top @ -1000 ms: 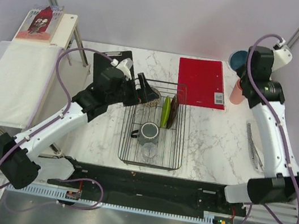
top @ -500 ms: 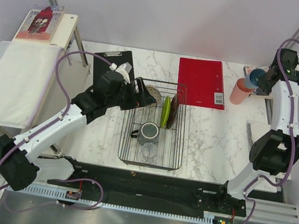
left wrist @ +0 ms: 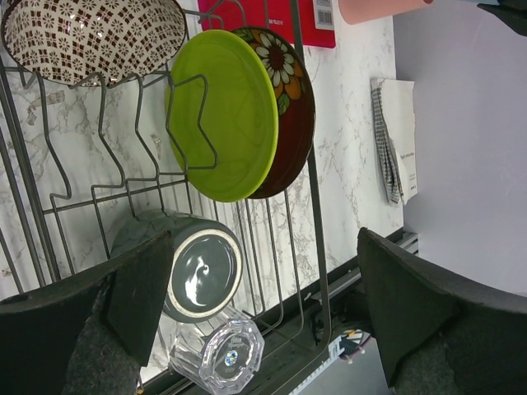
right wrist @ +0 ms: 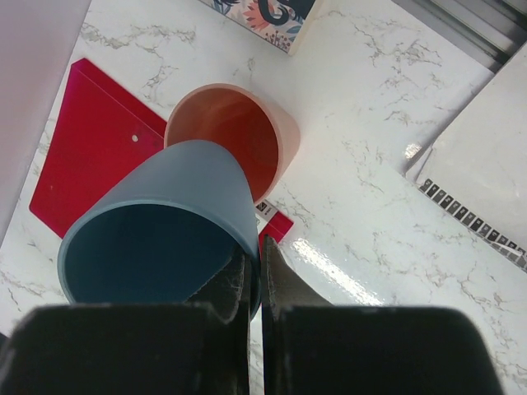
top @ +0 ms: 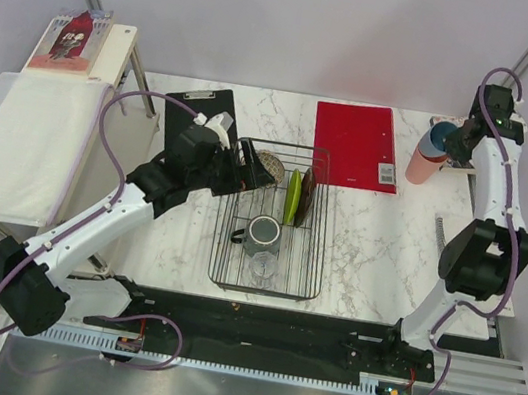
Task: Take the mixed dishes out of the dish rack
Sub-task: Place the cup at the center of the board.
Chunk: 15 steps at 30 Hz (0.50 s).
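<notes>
The dish rack (top: 218, 251) holds a beige mesh-patterned bowl (top: 269, 165) (left wrist: 90, 37), a lime-green plate (top: 292, 195) (left wrist: 226, 123), a dark red patterned plate (top: 305, 194) (left wrist: 292, 107), a grey mug (top: 264, 233) (left wrist: 198, 267) and a clear glass (top: 261, 270) (left wrist: 218, 358). My left gripper (top: 250, 160) (left wrist: 262, 271) is open and empty above the rack's far left, beside the bowl. My right gripper (top: 461, 139) (right wrist: 257, 263) is shut on the rim of a blue cup (top: 442, 136) (right wrist: 156, 239), held tilted just above an upright pink cup (top: 419, 165) (right wrist: 235, 132) on the table.
A red folder (top: 356, 144) lies behind the rack and a black clipboard (top: 192, 115) at the far left. A spiral notebook (top: 447, 254) lies at the right edge. A book (right wrist: 263, 16) lies behind the cups. A side table with a white cloth (top: 20, 142) stands at the left.
My right arm brought the blue cup down over the pink cup. My left gripper barely shifted by the bowl.
</notes>
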Motion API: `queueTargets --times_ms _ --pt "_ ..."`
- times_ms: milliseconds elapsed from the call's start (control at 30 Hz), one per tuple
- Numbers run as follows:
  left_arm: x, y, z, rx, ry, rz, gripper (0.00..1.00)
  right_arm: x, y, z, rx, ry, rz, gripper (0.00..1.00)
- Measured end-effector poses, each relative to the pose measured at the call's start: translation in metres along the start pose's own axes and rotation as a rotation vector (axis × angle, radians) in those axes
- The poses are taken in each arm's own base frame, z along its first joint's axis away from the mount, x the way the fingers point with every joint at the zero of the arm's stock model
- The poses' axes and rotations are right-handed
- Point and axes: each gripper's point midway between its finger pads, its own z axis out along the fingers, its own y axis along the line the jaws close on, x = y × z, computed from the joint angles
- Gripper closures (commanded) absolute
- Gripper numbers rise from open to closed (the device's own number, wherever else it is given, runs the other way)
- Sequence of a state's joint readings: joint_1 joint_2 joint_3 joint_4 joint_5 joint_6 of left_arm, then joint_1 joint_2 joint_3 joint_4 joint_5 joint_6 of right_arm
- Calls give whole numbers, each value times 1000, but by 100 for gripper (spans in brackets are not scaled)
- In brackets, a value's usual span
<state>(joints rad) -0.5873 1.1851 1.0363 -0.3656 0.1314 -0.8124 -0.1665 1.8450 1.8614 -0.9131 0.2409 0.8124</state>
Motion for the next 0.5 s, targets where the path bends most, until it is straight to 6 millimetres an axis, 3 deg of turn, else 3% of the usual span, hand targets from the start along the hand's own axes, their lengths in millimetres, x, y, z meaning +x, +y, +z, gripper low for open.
queueTargets --times_ms 267,367,400,500 --pt "2 4 5 -16 11 -2 2 4 2 20 27 18 -8 100" --pt "5 8 9 -28 23 -5 2 4 2 24 31 19 -8 75" --pt "5 8 9 -30 25 -5 2 3 3 24 29 18 -7 59" --pt "6 9 10 -34 28 -5 1 -1 9 21 11 12 -1 41"
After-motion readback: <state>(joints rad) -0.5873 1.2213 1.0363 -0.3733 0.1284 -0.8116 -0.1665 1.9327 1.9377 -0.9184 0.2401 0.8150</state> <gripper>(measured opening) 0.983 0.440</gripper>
